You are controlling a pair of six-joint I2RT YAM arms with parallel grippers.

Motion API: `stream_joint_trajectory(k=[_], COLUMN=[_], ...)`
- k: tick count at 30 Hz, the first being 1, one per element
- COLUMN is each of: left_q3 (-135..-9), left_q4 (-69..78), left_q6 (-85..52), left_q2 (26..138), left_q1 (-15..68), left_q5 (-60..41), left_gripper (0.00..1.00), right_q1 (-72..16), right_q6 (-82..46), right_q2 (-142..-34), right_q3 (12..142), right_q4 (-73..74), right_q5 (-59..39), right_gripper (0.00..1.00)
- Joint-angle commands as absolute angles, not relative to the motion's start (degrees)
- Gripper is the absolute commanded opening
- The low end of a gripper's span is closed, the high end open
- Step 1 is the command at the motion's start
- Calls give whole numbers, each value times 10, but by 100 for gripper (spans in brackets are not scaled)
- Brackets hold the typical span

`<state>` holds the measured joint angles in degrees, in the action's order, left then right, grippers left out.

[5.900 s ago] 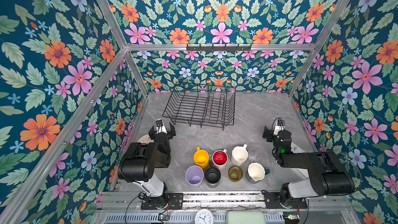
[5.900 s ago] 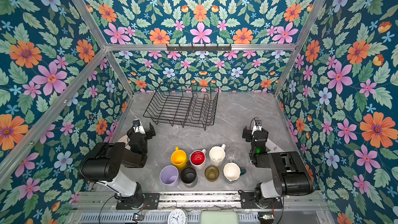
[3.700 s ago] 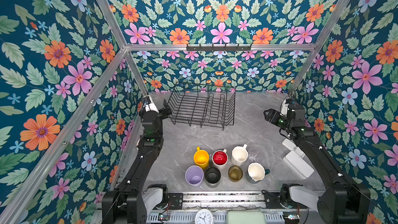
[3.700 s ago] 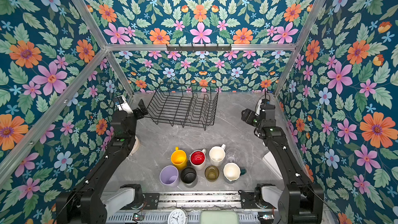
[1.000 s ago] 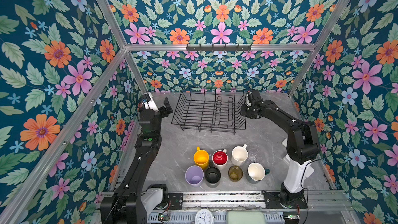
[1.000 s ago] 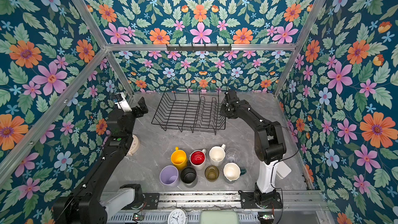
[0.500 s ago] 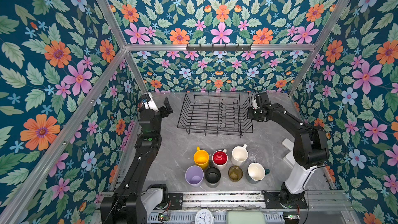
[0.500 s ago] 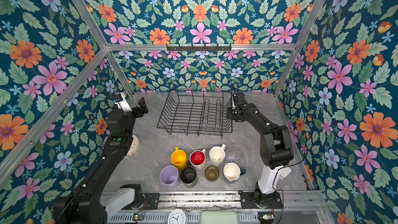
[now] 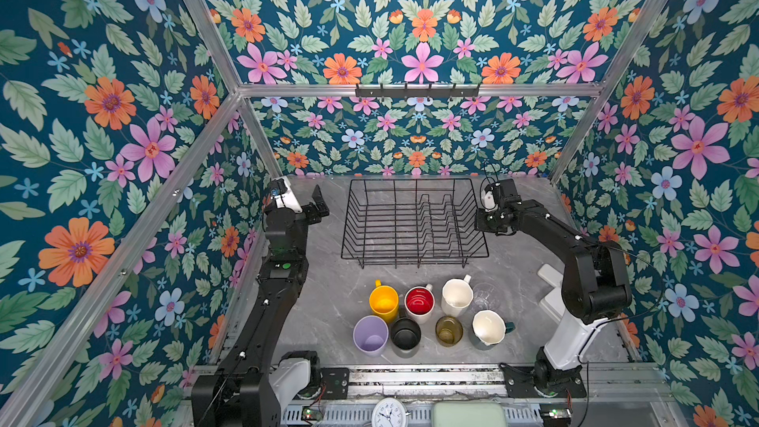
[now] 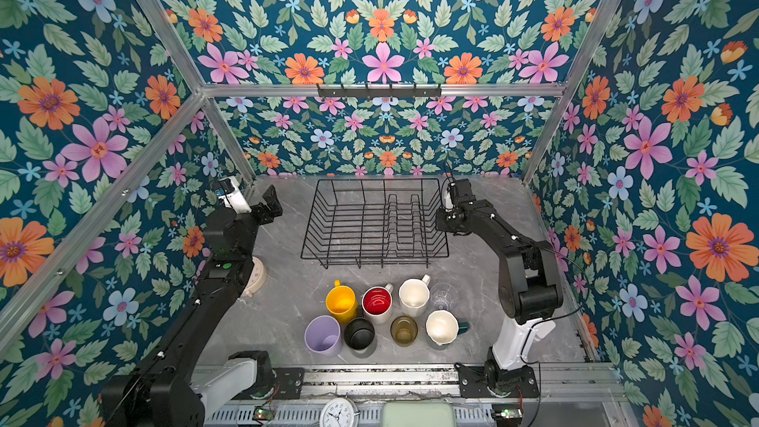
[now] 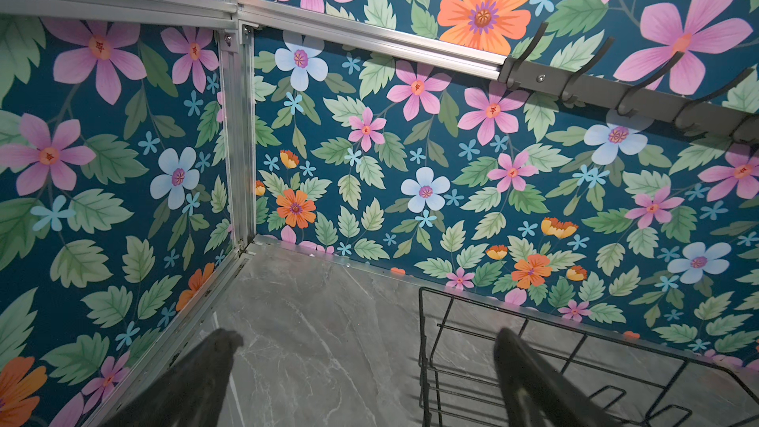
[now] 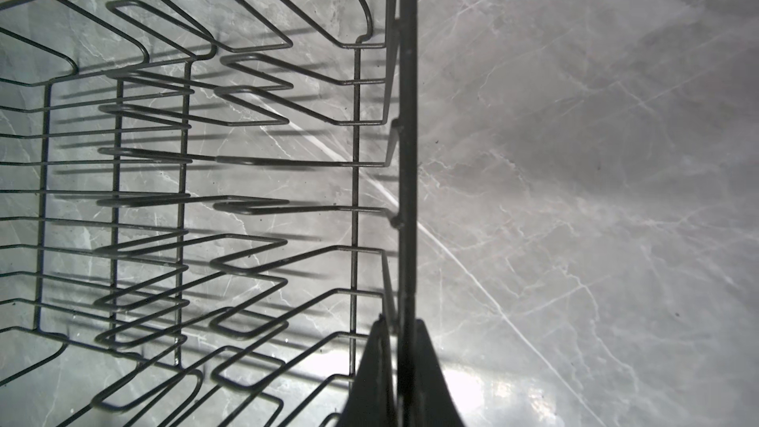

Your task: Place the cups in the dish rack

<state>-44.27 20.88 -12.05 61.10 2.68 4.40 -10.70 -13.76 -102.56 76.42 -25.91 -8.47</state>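
Note:
The black wire dish rack [image 9: 415, 257] [image 10: 373, 257] stands at the back middle of the grey table. My right gripper [image 9: 482, 219] [image 12: 400, 322] is shut on the rack's right rim wire [image 12: 404, 117]. My left gripper [image 9: 318, 205] [image 11: 365, 336] hangs open and holds nothing, just left of the rack's corner [image 11: 423, 342]. The cups stand in two rows near the front: yellow mug [image 9: 384, 301], red-lined white mug [image 9: 419, 301], cream mug [image 9: 456, 295], clear glass [image 9: 484, 299], lilac tumbler [image 9: 370, 336], black mug [image 9: 405, 333], amber glass [image 9: 449, 330], teal mug [image 9: 488, 327].
A black hook rail [image 9: 417, 91] runs along the back wall above the rack. Floral walls close in on three sides. A round cream object [image 10: 254, 277] lies by the left arm. White blocks [image 9: 550, 277] sit beside the right arm's base.
The rack has slid to the right and turned square to the table, with my right gripper shut on its rim. The left arm has risen and the cups have stayed put.

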Motion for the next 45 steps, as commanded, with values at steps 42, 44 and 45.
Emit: stream_joint_trajectory(k=[42,44,45], left_q3=[-529,-538,-545], left_q4=[-207,-260,-289], left_q6=[-189,-190,-191], left_q2=[547,541,537], left_q1=[24,24,24], left_q5=[-94,-129,-149], left_gripper=[90,88,87], right_q1=[-106,-106,-106], right_q6=[-171,-173,-173], right_q2=[-727,-718,-715], right_q3=[661,653,650], right_q4=[-291,-289,-289], right_q5=[0,-4,-4], right_gripper=[96,96,96])
